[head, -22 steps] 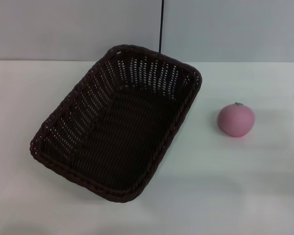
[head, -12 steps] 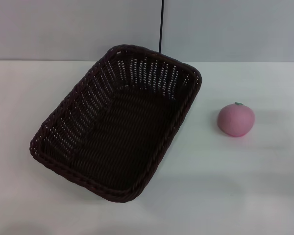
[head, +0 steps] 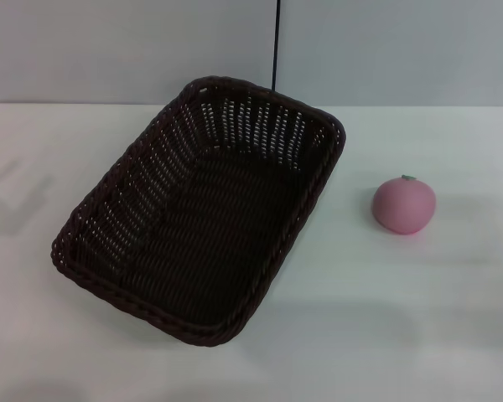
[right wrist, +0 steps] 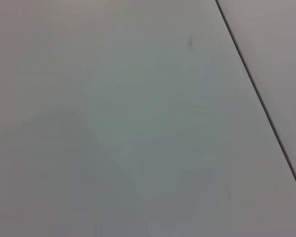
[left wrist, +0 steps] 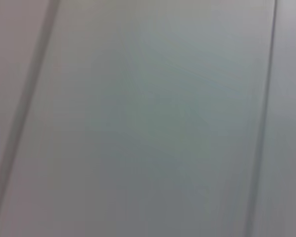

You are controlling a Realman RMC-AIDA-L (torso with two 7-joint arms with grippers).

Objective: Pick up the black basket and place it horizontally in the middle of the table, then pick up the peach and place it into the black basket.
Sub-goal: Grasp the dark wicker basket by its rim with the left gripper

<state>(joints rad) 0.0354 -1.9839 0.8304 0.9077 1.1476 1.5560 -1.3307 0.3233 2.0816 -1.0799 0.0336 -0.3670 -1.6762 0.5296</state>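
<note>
In the head view the black basket [head: 201, 209] lies on the white table [head: 402, 301], left of centre, turned diagonally with one short end toward the back wall. It is empty. The peach [head: 404, 204] sits on the table to the basket's right, apart from it, stem nub up. Neither gripper shows in the head view. Both wrist views show only plain grey panel surfaces with dark seams, and no fingers.
A grey wall [head: 109, 50] runs behind the table's back edge. A thin dark vertical line [head: 276, 42] runs down the wall just behind the basket. A faint shadow [head: 8, 188] lies on the table at the far left.
The basket and peach have not moved. A faint shadow has appeared on the table at the far left.
</note>
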